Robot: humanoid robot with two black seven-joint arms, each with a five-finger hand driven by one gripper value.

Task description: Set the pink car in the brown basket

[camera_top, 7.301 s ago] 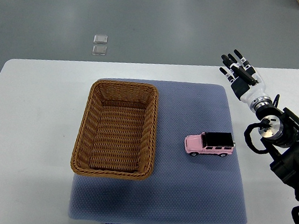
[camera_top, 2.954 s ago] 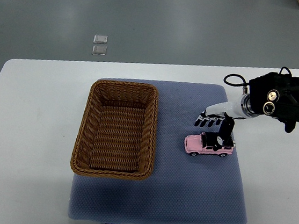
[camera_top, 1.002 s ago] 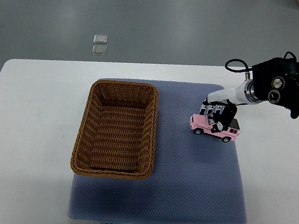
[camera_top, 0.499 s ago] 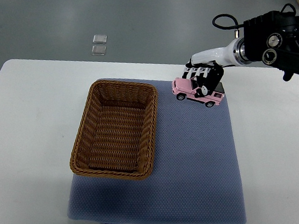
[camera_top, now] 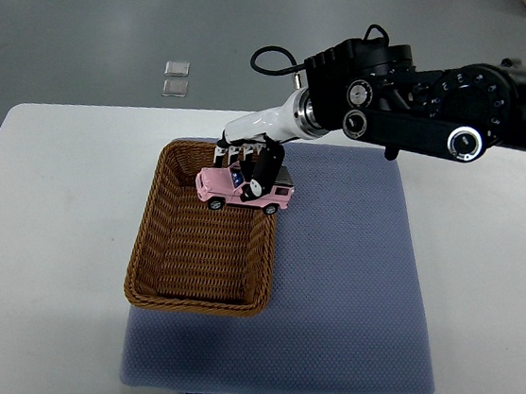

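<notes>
The pink car, a toy jeep with a black roof, hangs in the air over the far right part of the brown wicker basket. My right hand is shut on the car from above, fingers wrapped around its roof. The right arm reaches in from the right edge across the far side of the mat. The basket holds nothing inside. The left arm does not show.
A blue-grey padded mat covers the middle of the white table, with the basket on its left part. Two small clear squares lie on the floor beyond the table's far edge.
My right hand has carried the pink car leftward from the mat's far edge to above the basket's far right corner. The basket has not moved.
</notes>
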